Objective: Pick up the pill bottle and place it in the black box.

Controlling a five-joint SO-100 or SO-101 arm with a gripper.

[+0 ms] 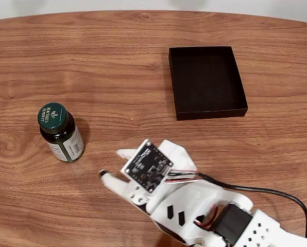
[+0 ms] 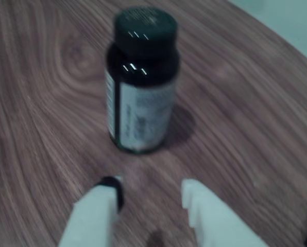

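pill bottle (image 1: 61, 133) upright on table (image 1: 117, 77), just ahead of pincer (image 1: 116, 164), not touching. pincer spread, nothing btwn fingers. black box (image 1: 207, 81) well off to pincer's other side, fixed view.

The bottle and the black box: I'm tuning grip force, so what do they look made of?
The bottle looks like dark glossy glass or plastic: sharp highlights on its shoulder, plus a pale paper label. The black box looks matte, likely card or plastic: no glare, thin walls.

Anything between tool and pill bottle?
No. Bare wood table separates the open tool from the pill bottle, clear in the wrist view.
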